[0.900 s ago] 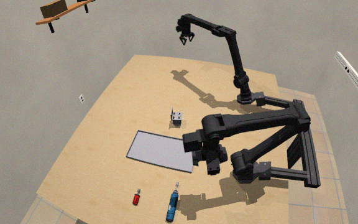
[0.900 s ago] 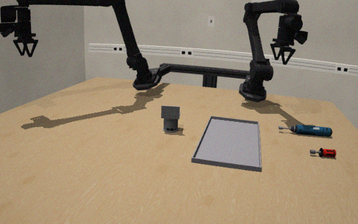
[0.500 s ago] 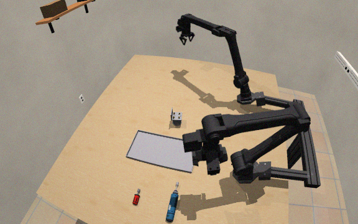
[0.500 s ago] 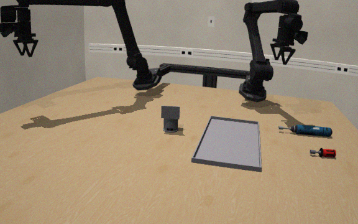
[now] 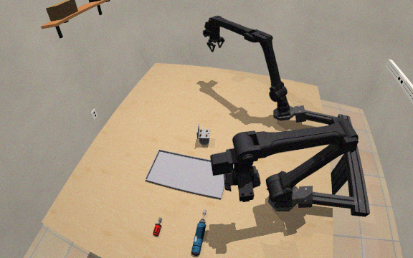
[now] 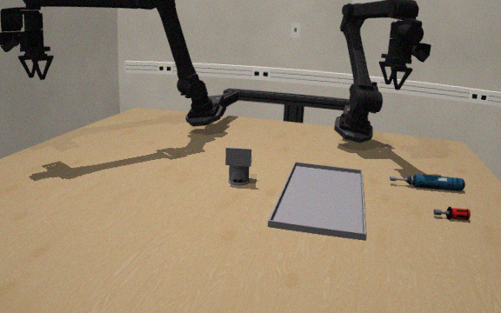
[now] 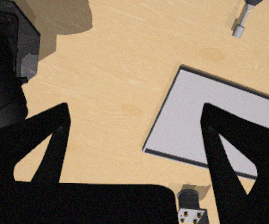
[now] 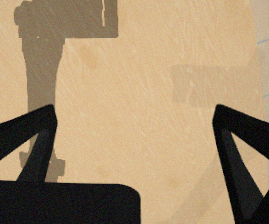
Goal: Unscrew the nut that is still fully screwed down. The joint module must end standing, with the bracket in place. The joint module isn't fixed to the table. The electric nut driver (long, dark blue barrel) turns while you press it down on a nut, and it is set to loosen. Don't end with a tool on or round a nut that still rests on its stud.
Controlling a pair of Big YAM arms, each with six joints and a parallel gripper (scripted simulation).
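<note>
Probably the nut choice is the first thing that could go wrong: the nuts atop the bracket (image 5: 204, 134) (image 6: 238, 156) (image 7: 192, 217) are too small here to tell which is fully down, so the driver (image 5: 198, 238) (image 6: 437, 183) (image 7: 238, 31) could be pressed onto a wrong one. The module (image 5: 203, 142) (image 6: 238, 175) (image 7: 188, 196) isn't fixed, so an off-centre push or the driver's torque might tip or spin it, and a light press might not turn the nut at all. A poor grip on the round barrel could let it roll or tilt, and a socket left over a nut still on its stud would spoil the finish. The module stands on the counter (image 5: 120, 125) (image 6: 168, 243) (image 7: 110, 75) (image 8: 135, 75) just beside the tray (image 5: 185, 175) (image 6: 320, 200) (image 7: 170, 115), its long axis upright, nuts facing up, the bracket's upright flange turned away from the arm bases. The driver lies flat beyond the tray's other side, near the red tool (image 5: 157, 229) (image 6: 460, 214), socket towards the tray side, barrel trailing away. Both the left gripper (image 5: 246, 193) (image 6: 392, 85) (image 7: 135, 112) and right gripper (image 5: 216, 48) (image 6: 37, 78) (image 8: 134, 113) hang above with fingers apart and nothing between them.
</note>
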